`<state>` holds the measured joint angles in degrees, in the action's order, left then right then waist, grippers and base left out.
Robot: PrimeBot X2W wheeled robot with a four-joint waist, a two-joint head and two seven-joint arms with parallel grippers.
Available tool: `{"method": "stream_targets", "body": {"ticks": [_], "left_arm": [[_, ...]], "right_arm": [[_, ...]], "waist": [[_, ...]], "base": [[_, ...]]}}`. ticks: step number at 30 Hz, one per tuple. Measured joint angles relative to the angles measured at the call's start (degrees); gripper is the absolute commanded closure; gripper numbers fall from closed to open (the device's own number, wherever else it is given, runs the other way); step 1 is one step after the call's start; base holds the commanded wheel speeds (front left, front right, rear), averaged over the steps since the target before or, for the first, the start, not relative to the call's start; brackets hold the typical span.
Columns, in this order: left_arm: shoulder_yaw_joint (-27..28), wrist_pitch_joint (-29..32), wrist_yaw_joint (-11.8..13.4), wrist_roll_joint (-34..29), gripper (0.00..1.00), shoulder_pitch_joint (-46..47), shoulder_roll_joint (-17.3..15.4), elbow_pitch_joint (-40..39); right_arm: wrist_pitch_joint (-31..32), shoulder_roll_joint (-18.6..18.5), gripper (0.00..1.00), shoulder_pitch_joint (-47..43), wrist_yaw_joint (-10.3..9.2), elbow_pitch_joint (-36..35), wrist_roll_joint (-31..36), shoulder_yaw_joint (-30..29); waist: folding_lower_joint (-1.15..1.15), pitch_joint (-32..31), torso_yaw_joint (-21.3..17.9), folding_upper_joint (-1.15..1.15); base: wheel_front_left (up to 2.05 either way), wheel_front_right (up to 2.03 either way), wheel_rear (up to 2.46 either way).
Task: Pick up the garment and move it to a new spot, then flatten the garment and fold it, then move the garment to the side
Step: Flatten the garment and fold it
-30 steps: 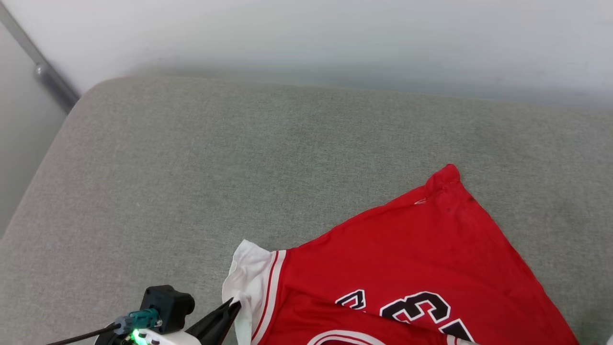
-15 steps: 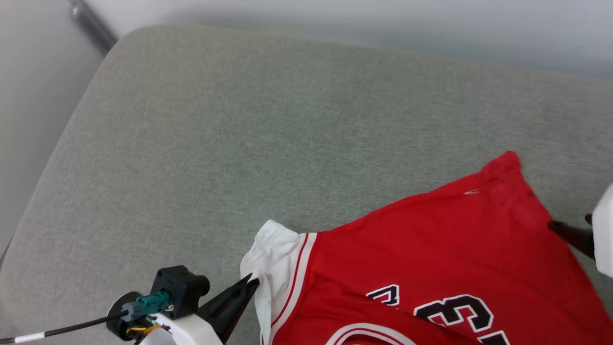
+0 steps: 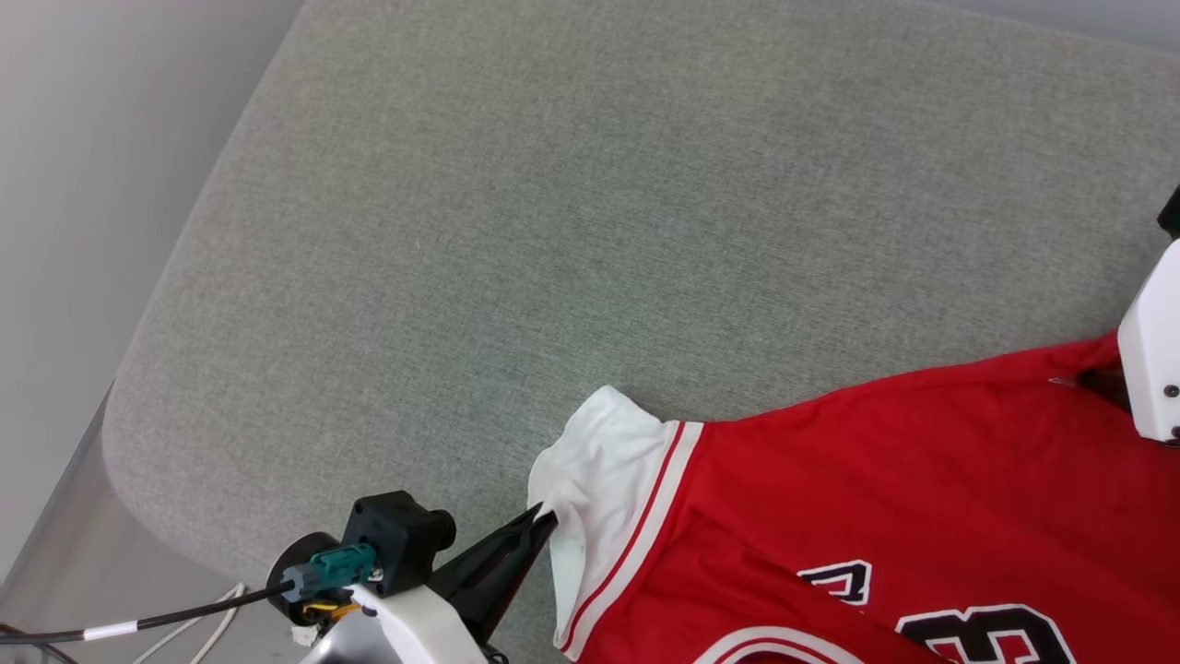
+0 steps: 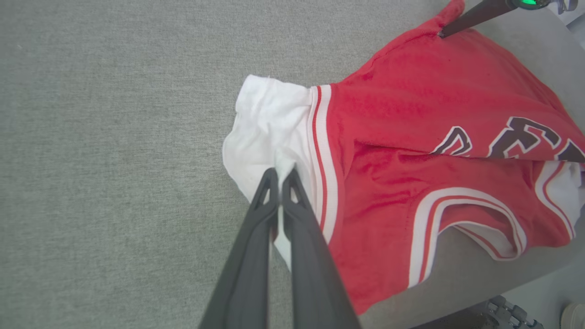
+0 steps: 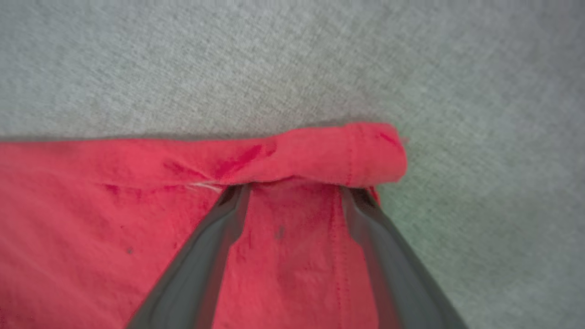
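We see the garment (image 3: 876,480) lying on the grey cushion (image 3: 553,231), spread along its near edge and out toward the right. The white sleeve (image 3: 608,461) points to the cushion's near-left corner, and the red body is folded over itself so the black-and-white lettering is partly covered. In the left wrist view the striped neckline lies close to the cushion's near edge.

Our left gripper (image 4: 279,176) has its fingers pressed together on a pinch of the white sleeve, which stands up a little between the tips. Our right gripper (image 5: 295,191) is at the far red hem corner with its fingers spread wide. They rest on the red cloth, and the rolled hem (image 5: 320,153) curls over their tips, with nothing pinched between them.

Most of the cushion beyond and to the left of the shirt is bare grey fabric. A dark cable (image 3: 184,609) runs off our left wrist past the cushion's near-left corner, over the pale floor (image 3: 83,553).
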<state>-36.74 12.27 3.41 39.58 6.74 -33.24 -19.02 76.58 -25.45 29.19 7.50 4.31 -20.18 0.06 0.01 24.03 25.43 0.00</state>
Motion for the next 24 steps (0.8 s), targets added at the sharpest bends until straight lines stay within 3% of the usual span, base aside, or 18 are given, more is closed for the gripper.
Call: {"method": "stream_targets", "body": {"ticks": [6, 7, 8, 9, 10, 16, 24], "left_arm": [[-0.44, -0.46, -0.24, 0.0, 1.0, 0.36, 0.74, 0.85], [-0.48, -0.54, -0.25, 0.0, 1.0, 0.39, 0.82, 0.96], [-0.53, -0.62, -0.25, 0.0, 1.0, 0.45, 0.88, 1.07], [-0.55, -0.62, -0.25, 0.0, 1.0, 0.55, 0.91, 1.14], [-0.57, -0.6, -0.25, 0.0, 1.0, 0.58, 0.9, 1.19], [-0.25, -0.43, -0.13, -0.08, 1.0, 0.8, 0.15, 0.99], [2.14, -0.34, 1.3, -0.45, 1.0, 1.04, -2.19, -0.89]], "right_arm": [[-1.75, -1.63, 0.0, 0.03, 0.03, 1.64, 0.26, 1.36], [-2.21, -1.86, 0.24, 0.04, 0.04, 1.99, 0.25, 1.54], [-2.6, -2.02, 0.64, 0.05, 0.04, 2.38, 0.25, 1.78], [-3.37, -2.11, 0.64, 0.12, 0.04, 2.83, 0.25, 1.91], [-4.15, -2.11, 0.98, 0.13, 0.04, 3.32, 0.2, 2.0], [-9.94, -2.87, 1.0, 0.85, 0.01, 7.16, 0.19, 3.11], [-16.75, -2.65, 1.0, 0.9, 0.01, 9.38, -4.53, 4.48]], "waist": [[-0.02, 0.93, 1.31, 0.0], [-0.02, 0.93, 1.34, 0.0], [-0.02, 0.86, 1.33, 0.0], [-0.02, 0.75, 1.3, 0.0], [-0.02, 0.56, 1.23, 0.0], [0.0, -1.62, 0.39, 0.0], [0.01, -7.52, -1.83, 0.0]], "base": [[0.0, 0.0, 0.0], [0.0, 0.0, 0.0], [0.0, 0.0, 0.0], [0.0, 0.0, 0.0], [0.0, 0.0, 0.0], [0.0, 0.0, 0.0], [0.0, 0.0, 0.0]]}}
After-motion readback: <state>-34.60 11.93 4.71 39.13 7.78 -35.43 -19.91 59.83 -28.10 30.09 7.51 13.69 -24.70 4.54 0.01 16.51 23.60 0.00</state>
